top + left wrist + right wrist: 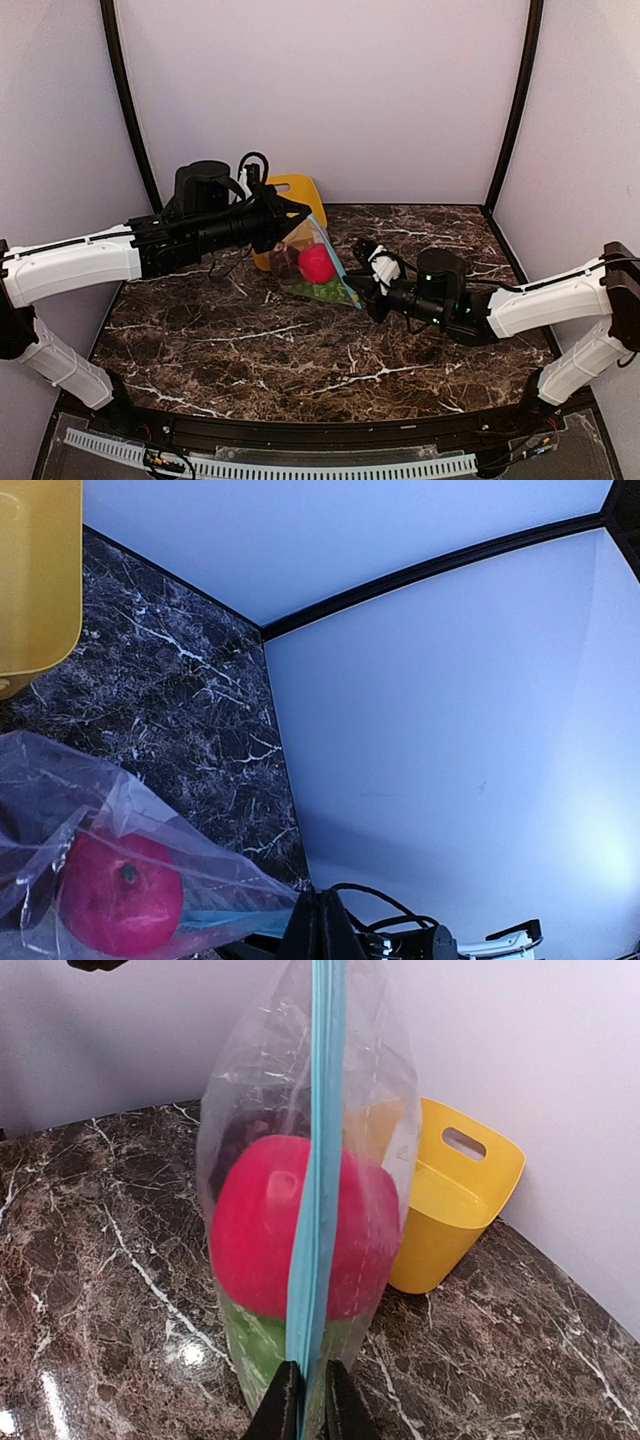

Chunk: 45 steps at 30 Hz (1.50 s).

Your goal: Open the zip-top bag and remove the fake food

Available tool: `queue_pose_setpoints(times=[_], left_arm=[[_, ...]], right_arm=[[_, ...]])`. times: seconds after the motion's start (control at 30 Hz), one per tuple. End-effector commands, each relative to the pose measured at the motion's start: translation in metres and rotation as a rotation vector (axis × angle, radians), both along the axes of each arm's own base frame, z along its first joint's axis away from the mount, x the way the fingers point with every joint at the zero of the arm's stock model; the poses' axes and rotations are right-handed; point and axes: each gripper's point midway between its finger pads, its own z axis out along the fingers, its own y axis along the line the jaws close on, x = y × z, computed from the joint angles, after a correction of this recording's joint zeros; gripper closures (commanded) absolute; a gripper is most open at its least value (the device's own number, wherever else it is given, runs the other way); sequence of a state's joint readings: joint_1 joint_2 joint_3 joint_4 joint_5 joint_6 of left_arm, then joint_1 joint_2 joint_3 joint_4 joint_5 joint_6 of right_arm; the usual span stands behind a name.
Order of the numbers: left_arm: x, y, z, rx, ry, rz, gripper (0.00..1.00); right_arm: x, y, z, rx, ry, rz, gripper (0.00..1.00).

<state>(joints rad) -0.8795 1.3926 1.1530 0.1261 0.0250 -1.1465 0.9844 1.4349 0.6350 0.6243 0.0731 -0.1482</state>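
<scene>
The clear zip-top bag (318,262) hangs stretched between my two grippers above the table, its teal zip strip (318,1160) taut. Inside it show the red fruit (317,263), the green grapes (322,291) and the dark purple piece (286,257). My left gripper (300,213) is shut on the bag's upper end; in the left wrist view (322,920) the zip end runs into the closed fingers. My right gripper (362,296) is part open at the bag's lower end, with the zip strip between its fingers in the right wrist view (305,1400). The red fruit also shows in both wrist views (118,892) (290,1225).
A yellow plastic bin (290,195) stands behind the bag near the back wall, also in the right wrist view (450,1200). The dark marble table (300,350) is enclosed by pale walls at the back and both sides.
</scene>
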Motion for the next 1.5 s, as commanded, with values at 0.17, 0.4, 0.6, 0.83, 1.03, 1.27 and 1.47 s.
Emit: queue_pose_setpoints(times=[0.17, 0.4, 0.6, 0.83, 1.03, 1.27, 1.47], left_arm=[[-0.007, 0.003, 0.024, -0.081, -0.04, -0.012, 0.99], [-0.01, 0.008, 0.024, -0.086, -0.052, -0.009, 0.99], [-0.012, 0.011, 0.02, -0.077, -0.057, -0.009, 0.99], [-0.014, 0.028, 0.019, 0.05, -0.247, 0.008, 0.62], [-0.025, 0.066, 0.022, 0.292, -0.555, 0.046, 0.26], [-0.06, 0.088, 0.021, 0.54, -0.897, -0.082, 0.14], [-0.095, 0.072, -0.013, 0.715, -1.06, -0.427, 0.18]], right_arm=[[0.006, 0.009, -0.005, -0.03, 0.0, -0.012, 0.89], [0.0, 0.009, -0.001, -0.028, -0.01, 0.022, 1.0], [-0.009, 0.01, 0.005, -0.015, 0.001, 0.068, 1.0], [-0.019, 0.005, 0.009, -0.065, 0.09, 0.09, 1.0], [-0.032, 0.003, 0.006, -0.145, 0.198, 0.139, 1.0], [-0.043, 0.008, 0.007, -0.206, 0.301, 0.195, 1.0], [-0.051, 0.009, 0.019, -0.247, 0.356, 0.235, 1.0]])
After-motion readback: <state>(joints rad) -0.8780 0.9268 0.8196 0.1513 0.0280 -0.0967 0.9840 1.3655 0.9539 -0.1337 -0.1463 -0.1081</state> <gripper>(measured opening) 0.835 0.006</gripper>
